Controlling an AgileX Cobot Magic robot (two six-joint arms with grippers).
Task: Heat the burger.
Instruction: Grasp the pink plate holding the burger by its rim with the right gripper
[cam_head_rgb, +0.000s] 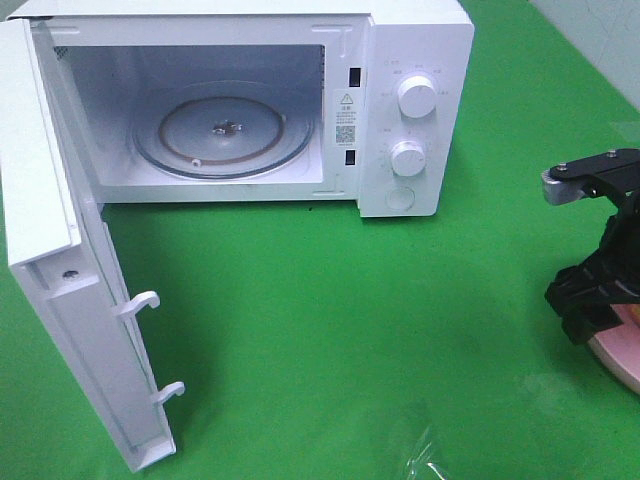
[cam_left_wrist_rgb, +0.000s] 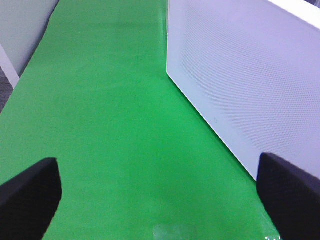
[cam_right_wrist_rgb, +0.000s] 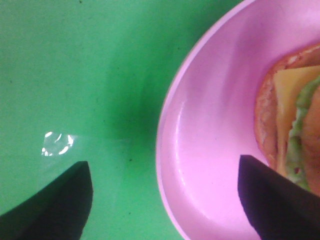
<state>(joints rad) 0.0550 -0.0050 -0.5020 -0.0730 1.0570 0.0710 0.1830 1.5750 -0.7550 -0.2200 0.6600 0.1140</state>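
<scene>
Fingers (cam_right_wrist_rgb: 60, 200) of the right gripper (cam_right_wrist_rgb: 162, 162) are spread apart, straddling the rim of the pink plate (cam_right_wrist_rgb: 210, 125). The plate holds the burger (cam_right_wrist_rgb: 295, 115) and sits at the green mat's (cam_head_rgb: 330, 320) right edge. Left gripper (cam_left_wrist_rgb: 157, 165) is spread too. Looks like the plate-grab step. Next it probably has to pinch the rim firmly and keep the plate level.

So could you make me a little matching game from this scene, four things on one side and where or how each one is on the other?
Things:
1. microwave door
2. glass turntable
3. burger
4. right gripper

Places or states:
a. lying on the pink plate
b. swung wide open
c. open, one finger either side of the plate's rim
d. inside the microwave

Pairs: 1-b, 2-d, 3-a, 4-c
</scene>
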